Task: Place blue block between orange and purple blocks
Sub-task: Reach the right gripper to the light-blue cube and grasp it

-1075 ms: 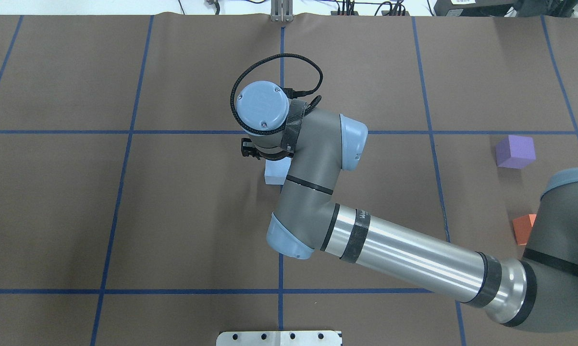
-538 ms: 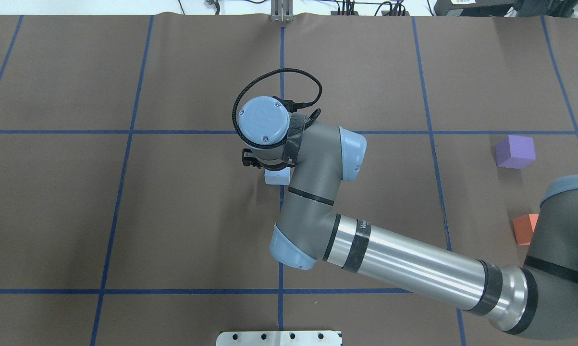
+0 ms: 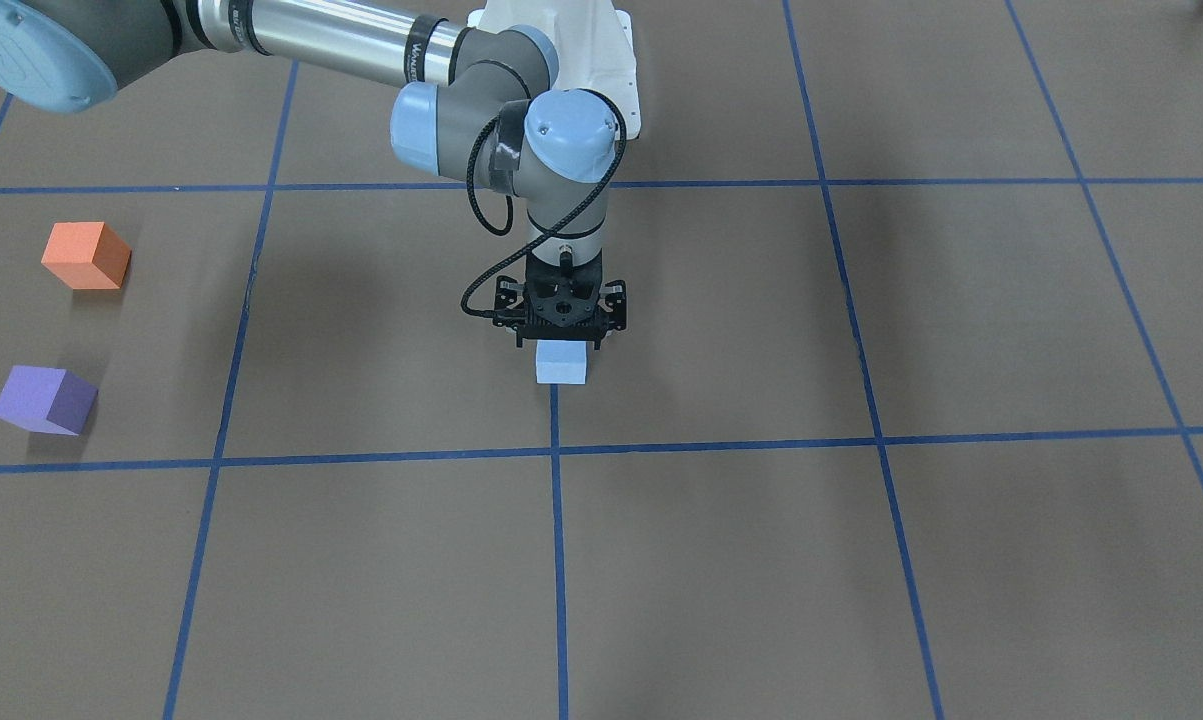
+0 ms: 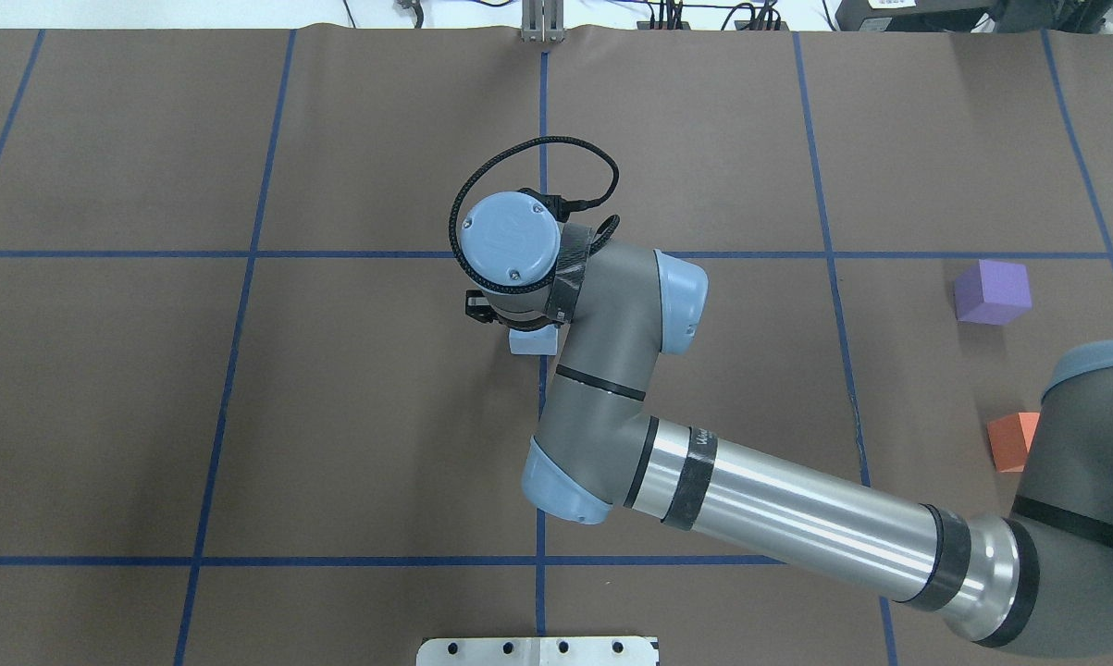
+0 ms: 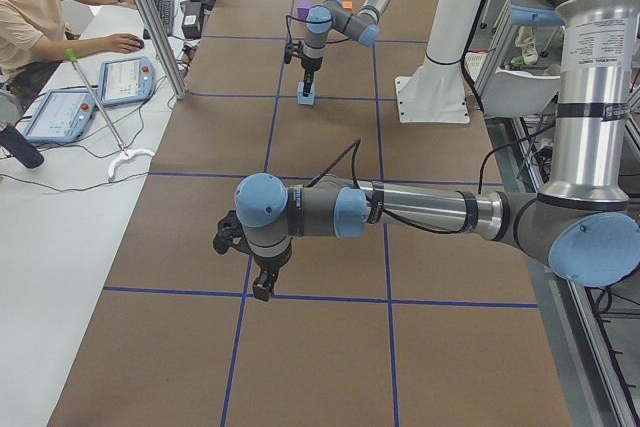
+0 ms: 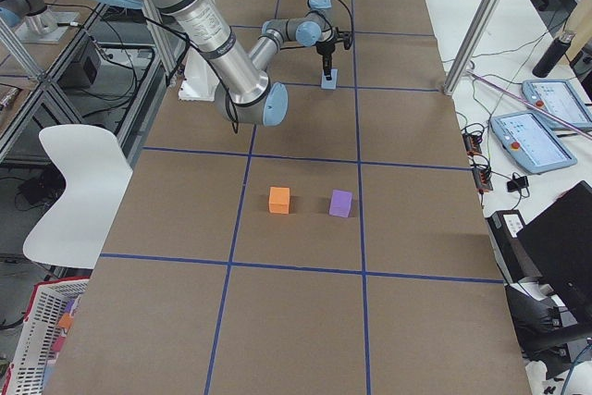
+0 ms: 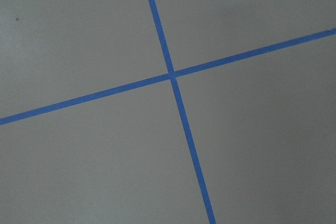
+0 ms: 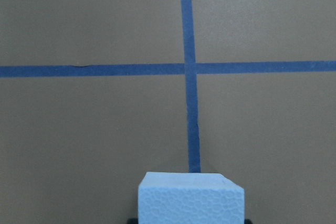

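The pale blue block [image 3: 561, 363] rests on the brown table near its middle, on a blue tape line. It also shows in the overhead view [image 4: 531, 343] and fills the bottom of the right wrist view [image 8: 191, 198]. My right gripper [image 3: 561, 345] points straight down over it, jaws open and astride the block's top. The orange block [image 3: 83, 255] and purple block [image 3: 43, 400] sit apart at the table's right end, with a gap between them [image 6: 279, 199] [image 6: 340, 203]. My left gripper [image 5: 260, 290] hangs high over the table's left end; I cannot tell its state.
Blue tape lines [image 4: 542, 120] divide the brown table cover into squares. A white mount plate [image 4: 537, 650] sits at the near edge. An operator [image 5: 30, 17] sits with tablets beside the far edge. The left wrist view shows only a tape crossing [image 7: 171, 74].
My right wrist has come down over the blue block and hides more of it in the overhead view. The blocks have not moved.
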You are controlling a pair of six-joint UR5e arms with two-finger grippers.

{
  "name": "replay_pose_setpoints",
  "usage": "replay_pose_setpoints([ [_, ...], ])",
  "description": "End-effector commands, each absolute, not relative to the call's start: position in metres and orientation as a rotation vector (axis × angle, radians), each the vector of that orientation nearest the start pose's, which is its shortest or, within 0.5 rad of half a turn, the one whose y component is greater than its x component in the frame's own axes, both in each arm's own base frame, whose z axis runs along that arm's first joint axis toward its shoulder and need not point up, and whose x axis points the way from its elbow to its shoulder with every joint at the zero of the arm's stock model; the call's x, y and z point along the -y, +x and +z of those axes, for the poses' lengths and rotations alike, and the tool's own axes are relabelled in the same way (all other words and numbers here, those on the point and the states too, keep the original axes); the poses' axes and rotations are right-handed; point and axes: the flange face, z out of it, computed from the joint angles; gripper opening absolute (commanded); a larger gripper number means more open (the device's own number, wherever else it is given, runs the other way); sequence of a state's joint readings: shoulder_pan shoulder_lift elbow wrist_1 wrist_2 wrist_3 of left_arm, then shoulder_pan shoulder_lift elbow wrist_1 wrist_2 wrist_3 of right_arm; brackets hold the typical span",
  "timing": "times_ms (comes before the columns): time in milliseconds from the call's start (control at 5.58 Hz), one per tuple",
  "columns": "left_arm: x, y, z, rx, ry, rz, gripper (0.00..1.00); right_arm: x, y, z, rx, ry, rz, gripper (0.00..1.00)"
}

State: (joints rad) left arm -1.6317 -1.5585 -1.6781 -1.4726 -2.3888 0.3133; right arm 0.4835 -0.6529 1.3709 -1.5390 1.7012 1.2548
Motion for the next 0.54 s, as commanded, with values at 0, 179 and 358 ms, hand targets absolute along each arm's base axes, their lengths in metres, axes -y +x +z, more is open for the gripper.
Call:
replay_pose_setpoints([
  [0,0.48,-0.09,0.619,-0.806,0.148,0.237,1.0,0.503,-0.575,0.172,0.751,0.212,0.147,0.0],
  [179,0.479,-0.089,0.62,-0.807,0.146,0.236,1.0,0.514,-0.507,0.199,0.742,0.235,0.093,0.0],
  [358,0.477,-0.088,0.623,-0.809,0.141,0.237,1.0,0.515,-0.432,0.227,0.719,0.242,0.027,0.0],
])
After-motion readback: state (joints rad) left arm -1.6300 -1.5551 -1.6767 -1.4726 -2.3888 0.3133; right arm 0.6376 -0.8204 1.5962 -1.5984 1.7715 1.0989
